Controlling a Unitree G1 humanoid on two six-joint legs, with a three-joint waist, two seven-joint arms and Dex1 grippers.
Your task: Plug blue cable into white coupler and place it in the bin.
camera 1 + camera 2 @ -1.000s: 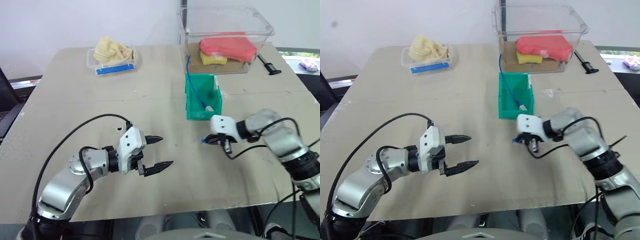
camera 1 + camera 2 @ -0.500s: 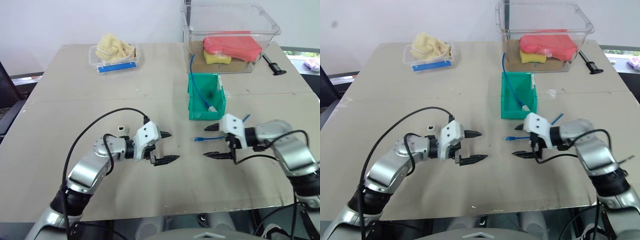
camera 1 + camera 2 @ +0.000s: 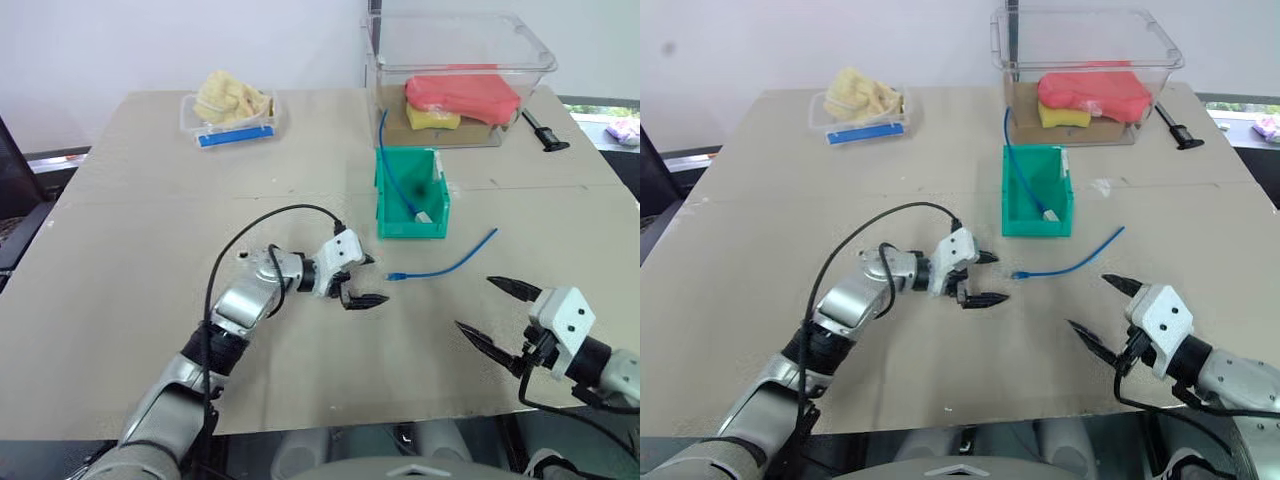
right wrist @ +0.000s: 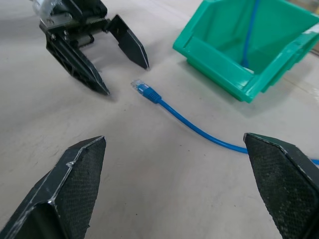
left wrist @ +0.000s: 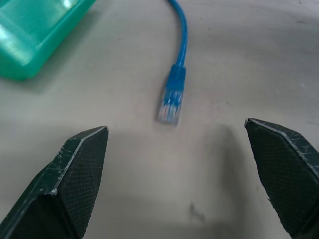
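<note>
On the far left of the wide tan table [image 3: 120, 230] sits a shallow clear plastic tray [image 3: 232, 122] with a crumpled yellow cloth [image 3: 232, 98] inside it.

Closer in, the left gripper [image 3: 364, 281] hangs low over the table with its two black fingers spread wide apart, holding nothing. A tiny white thing [image 3: 241, 256] shows just behind that arm's wrist; it is too small to tell what it is.

Just beside the left gripper's tips lies the thin bright-blue cable [image 3: 445, 265]. It rests flat on the table in a gentle curve. Its small clear plug [image 5: 169, 108] points at the gap between the left gripper's fingers, near them but not touching. The other end of the cable reaches toward the right side of the table.

Behind the cable stands the small green plastic bin [image 3: 411, 192], a box shape with a low front lip. A second blue cable [image 3: 392, 163] sticks up out of it, with a small white end down in the bin.

Farther back is a large clear plastic tub [image 3: 455, 75] holding a red cloth [image 3: 462, 96] and a yellow sponge [image 3: 431, 117]. A small black tool [image 3: 541, 131] lies just to its right.

At the near right, the right gripper [image 3: 487, 312] is also spread wide apart and empty, well apart from the cable.
</note>
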